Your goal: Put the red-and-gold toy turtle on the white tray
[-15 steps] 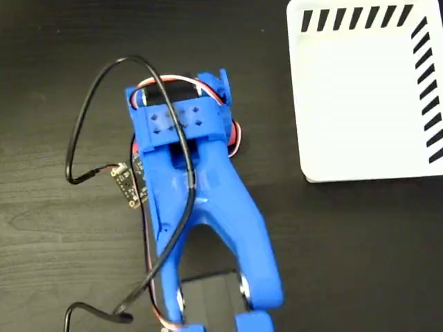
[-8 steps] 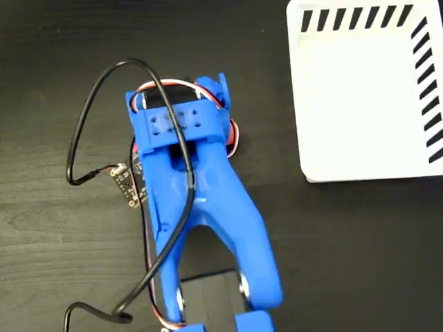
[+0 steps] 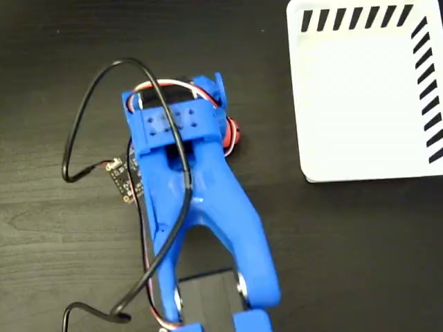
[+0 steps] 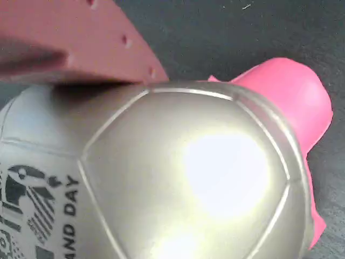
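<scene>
Fixed view: dark wood table (image 3: pixel 55 228), white tray (image 3: pixel 360 104) upper right; tool (image 3: pixel 181 93) state unclear

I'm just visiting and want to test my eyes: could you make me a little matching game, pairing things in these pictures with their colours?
Things:
1. robot arm
2. tray
3. turtle's shell
4. table

Colours:
A. shiny gold with a black printed mark
B. white with short black stripes along two edges
C. bright blue
D. dark, almost black wood grain

Pairs: 1-C, 2-B, 3-A, 4-D
</scene>
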